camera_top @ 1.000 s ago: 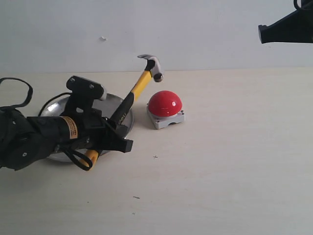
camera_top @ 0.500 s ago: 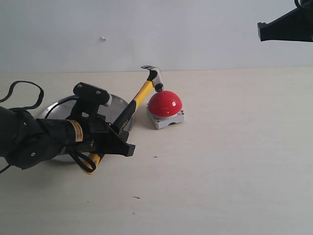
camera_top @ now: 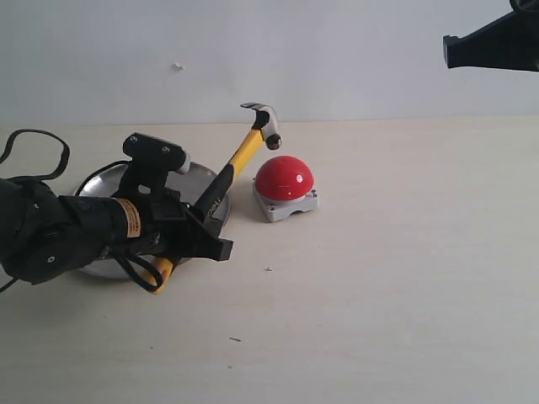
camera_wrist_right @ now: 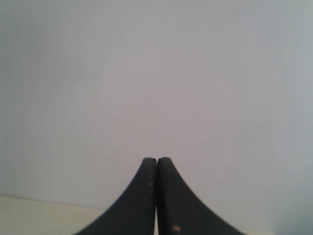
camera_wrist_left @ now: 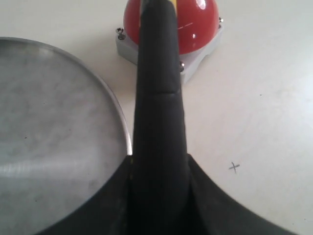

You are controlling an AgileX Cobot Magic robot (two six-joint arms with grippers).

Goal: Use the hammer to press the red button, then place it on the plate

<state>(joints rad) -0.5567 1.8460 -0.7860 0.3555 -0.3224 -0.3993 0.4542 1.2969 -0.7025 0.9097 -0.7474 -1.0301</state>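
Note:
My left gripper (camera_top: 195, 225) is shut on the black grip of the hammer (camera_top: 238, 159), whose handle slants up to the right. Its dark steel head hangs just above and left of the red button (camera_top: 284, 178), not touching the dome. In the left wrist view the hammer handle (camera_wrist_left: 157, 98) runs up the middle from my left gripper (camera_wrist_left: 159, 166) toward the red button (camera_wrist_left: 195, 24). The silver plate (camera_top: 198, 183) lies behind my left arm, and its plate rim (camera_wrist_left: 115, 105) curves beside the handle. My right gripper (camera_wrist_right: 156, 164) is shut, held high and facing the wall.
The right arm (camera_top: 493, 44) shows as a dark shape at the upper right corner. A small cross mark (camera_top: 268, 269) sits on the pale tabletop in front of the button. A black cable (camera_top: 38, 143) loops over the left arm.
The hammer head came down onto the top left of the red dome half a second ago, and has now lifted a little off it. The right arm has not moved.

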